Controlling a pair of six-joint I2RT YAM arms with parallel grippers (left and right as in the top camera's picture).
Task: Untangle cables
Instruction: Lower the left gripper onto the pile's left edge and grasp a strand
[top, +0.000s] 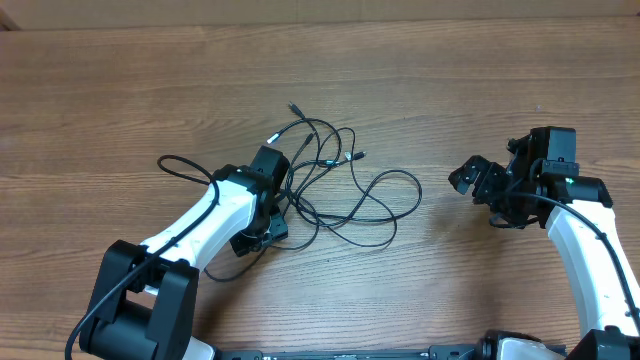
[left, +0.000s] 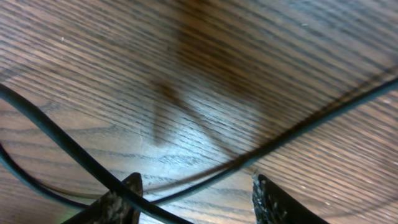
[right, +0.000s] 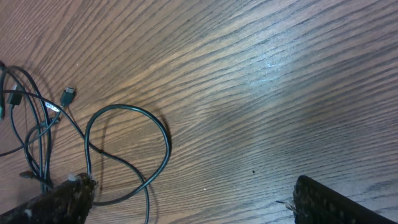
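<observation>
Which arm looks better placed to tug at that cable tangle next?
Probably left. The left gripper hangs over the cables, strands lying between its fingers; the right gripper sits open, away from them.

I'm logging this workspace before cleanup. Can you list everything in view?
table: one, brown wood, under everything
cables: one tangle, strand count unclear, black, centre-left of the table
left arm: one, white and black, lower left
right arm: one, white and black, right edge
left end effector: one, black, open, a cable running between its fingers
right end effector: one, black, open, right of the tangle
</observation>
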